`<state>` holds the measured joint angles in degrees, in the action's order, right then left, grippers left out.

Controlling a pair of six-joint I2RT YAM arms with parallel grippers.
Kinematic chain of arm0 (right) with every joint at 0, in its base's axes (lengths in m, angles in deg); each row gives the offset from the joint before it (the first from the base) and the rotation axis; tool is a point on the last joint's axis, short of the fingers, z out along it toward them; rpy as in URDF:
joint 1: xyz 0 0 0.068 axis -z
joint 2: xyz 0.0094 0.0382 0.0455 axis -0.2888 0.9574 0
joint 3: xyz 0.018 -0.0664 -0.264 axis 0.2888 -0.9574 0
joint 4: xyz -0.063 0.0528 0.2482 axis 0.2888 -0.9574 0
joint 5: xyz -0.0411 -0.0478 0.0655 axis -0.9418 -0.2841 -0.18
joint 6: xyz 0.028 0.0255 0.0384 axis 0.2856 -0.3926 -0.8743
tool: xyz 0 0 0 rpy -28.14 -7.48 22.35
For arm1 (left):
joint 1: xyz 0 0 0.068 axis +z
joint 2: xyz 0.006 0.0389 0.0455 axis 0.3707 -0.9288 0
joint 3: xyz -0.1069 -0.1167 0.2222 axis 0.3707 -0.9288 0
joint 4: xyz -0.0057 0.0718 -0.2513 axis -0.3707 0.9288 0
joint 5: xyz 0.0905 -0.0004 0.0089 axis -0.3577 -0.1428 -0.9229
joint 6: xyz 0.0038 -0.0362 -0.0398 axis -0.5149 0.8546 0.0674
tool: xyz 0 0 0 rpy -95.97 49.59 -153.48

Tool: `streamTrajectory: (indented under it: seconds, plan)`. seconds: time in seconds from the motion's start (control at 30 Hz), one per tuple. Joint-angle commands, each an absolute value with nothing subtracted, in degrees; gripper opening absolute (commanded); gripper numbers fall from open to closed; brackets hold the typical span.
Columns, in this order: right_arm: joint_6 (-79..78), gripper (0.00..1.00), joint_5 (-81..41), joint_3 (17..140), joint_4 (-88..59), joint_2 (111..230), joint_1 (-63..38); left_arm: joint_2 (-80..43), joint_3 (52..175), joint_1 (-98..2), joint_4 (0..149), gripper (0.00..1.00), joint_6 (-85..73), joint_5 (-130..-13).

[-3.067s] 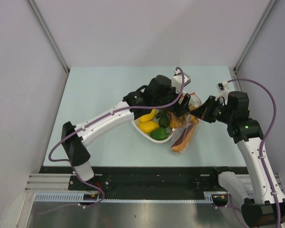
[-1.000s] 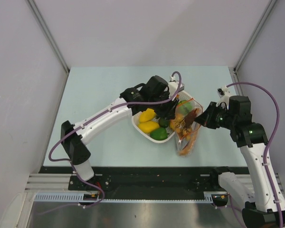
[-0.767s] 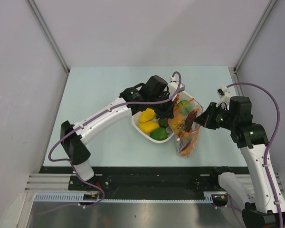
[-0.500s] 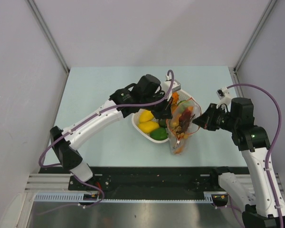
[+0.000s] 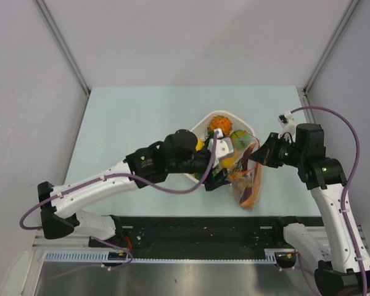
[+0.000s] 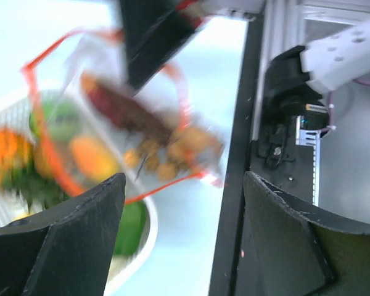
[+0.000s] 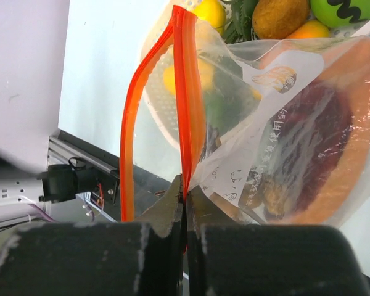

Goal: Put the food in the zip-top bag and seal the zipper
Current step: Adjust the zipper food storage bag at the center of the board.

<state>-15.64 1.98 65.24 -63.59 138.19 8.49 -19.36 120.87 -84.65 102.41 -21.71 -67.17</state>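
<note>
Orange-red zipper (image 7: 182, 92) is the bit to watch. The right hand (image 7: 184, 185) is clamped on it at one end of the mouth, fingers pressed together on the strip, and the bag (image 7: 277, 142) hangs off that pinch. Through the plastic you can see the slice (image 7: 320, 160) inside. The left wrist view is blurry, but it shows the berries (image 6: 172, 154) in there too.

Half a second ago the left hand (image 5: 217, 174) was up at the bag mouth, over the basket (image 5: 202, 123). Now that hand is closer to the counter's front, at the basket's front rim and just left of the bag mouth. Its fingers are spread apart with nothing between them, so it isn't carrying anything. A few seconds back the bag was also lying flatter on the counter (image 5: 129, 123). Now it dangles from the right hand, with its bottom near the counter's front edge.

My guess at what that means: one loading trip is over. The mouth is a wide open loop in the left wrist view, so nothing is sealed yet. The spiky piece (image 5: 220, 123) and a green piece (image 5: 237, 137) sit in the basket, plus something yellow half hidden by the arm, so there's more food to move before zipping. With the left hand off the mouth, that floppy opening might sag shut.
</note>
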Motion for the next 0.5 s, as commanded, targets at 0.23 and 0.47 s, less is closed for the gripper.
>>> streamTrajectory:
  seconds: [0.23, 0.47]
  plan:
    - [-17.52, 0.0, 4.71, 65.28, -58.39, 138.63, 7.82, -23.44, 118.05, -95.67, 90.24, 0.78, -39.0, -79.81]
    - [-17.43, 0.0, 6.2, 65.19, -58.13, 138.81, 7.47, -27.76, 119.29, -95.59, 87.07, 0.56, -44.98, -90.72]
